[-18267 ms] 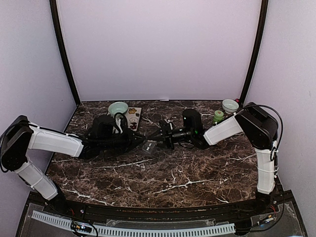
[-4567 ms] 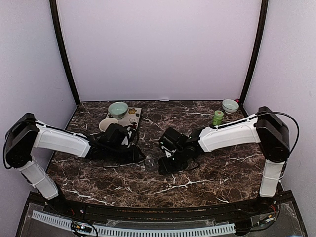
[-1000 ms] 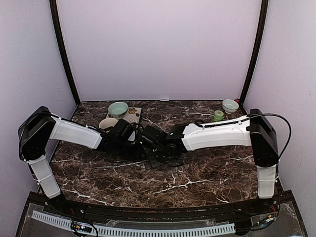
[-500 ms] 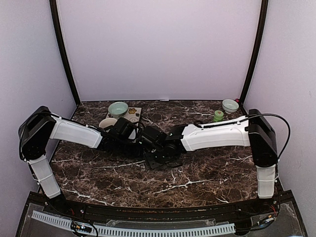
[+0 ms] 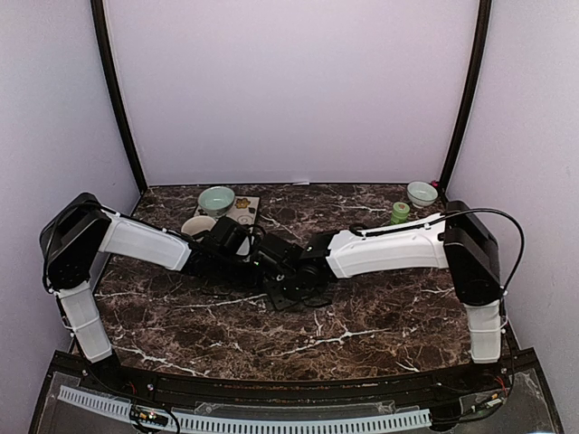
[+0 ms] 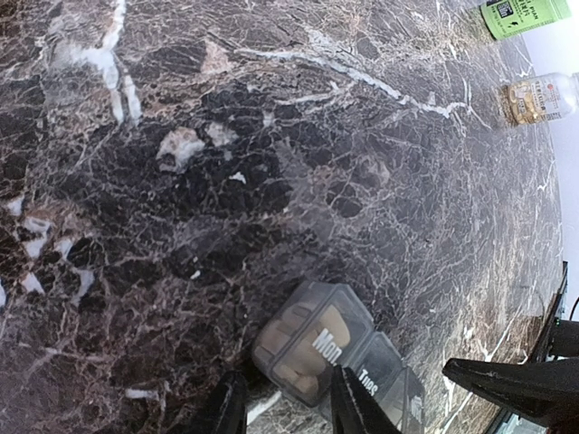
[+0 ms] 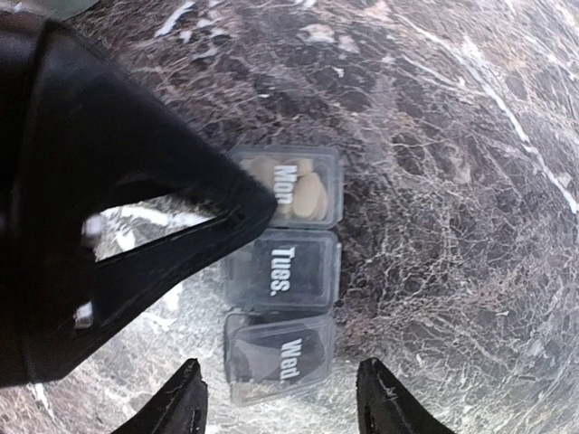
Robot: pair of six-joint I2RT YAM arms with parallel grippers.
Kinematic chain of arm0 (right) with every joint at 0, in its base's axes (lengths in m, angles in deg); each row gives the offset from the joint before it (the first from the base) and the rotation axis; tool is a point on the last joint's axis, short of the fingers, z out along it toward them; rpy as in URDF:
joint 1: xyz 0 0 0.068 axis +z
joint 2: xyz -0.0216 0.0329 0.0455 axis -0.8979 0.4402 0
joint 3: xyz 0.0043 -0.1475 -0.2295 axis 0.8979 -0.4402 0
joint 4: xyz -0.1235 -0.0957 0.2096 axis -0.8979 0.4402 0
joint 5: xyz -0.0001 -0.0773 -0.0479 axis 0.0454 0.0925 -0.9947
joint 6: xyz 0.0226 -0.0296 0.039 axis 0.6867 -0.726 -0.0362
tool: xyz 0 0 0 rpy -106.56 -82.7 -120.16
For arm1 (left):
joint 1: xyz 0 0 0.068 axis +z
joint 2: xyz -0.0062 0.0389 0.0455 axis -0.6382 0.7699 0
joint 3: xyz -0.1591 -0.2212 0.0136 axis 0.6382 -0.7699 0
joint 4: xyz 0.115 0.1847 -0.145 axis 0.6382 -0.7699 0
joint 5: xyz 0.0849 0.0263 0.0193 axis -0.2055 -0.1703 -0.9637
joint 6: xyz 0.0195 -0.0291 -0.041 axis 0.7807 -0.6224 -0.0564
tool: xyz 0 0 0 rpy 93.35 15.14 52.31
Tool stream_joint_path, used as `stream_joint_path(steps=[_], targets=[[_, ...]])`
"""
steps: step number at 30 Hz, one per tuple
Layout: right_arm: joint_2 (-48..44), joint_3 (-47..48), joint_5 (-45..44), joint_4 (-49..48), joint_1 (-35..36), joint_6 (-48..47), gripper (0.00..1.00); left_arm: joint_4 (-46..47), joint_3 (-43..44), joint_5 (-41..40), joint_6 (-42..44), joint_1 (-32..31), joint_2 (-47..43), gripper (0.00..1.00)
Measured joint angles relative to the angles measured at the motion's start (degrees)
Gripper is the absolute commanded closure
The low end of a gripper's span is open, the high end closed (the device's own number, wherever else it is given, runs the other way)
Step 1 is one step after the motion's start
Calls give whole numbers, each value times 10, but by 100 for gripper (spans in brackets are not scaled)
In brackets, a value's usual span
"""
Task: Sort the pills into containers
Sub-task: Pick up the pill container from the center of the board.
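Containers (image 7: 282,271) of a weekday pill strip, met by two robot grippers at centre frame.
Within a few seconds my right gripper (image 7: 280,396) had turned and come down to hang over the strip, jaws spread, straddling the "Wed" end without touching it. My left gripper (image 6: 288,398) looked clenched on the "Mon" end, low in its wrist frame. Tan pills (image 7: 297,192) lay under the "Mon" lid only; "Tues" was lidded. I judged one compartment filled and another lid due next.

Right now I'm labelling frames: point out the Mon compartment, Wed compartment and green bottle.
Mon compartment (image 7: 305,192): right wrist view, lid centre.
Wed compartment (image 7: 280,354): right wrist view, lid centre.
green bottle (image 6: 520,15): left wrist view, its label.
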Motion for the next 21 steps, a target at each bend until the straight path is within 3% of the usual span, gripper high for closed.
stream_joint_path(steps=[21], targets=[[8,0,0,-12,-20,-5,60,10,8,7,3,3,13,65]])
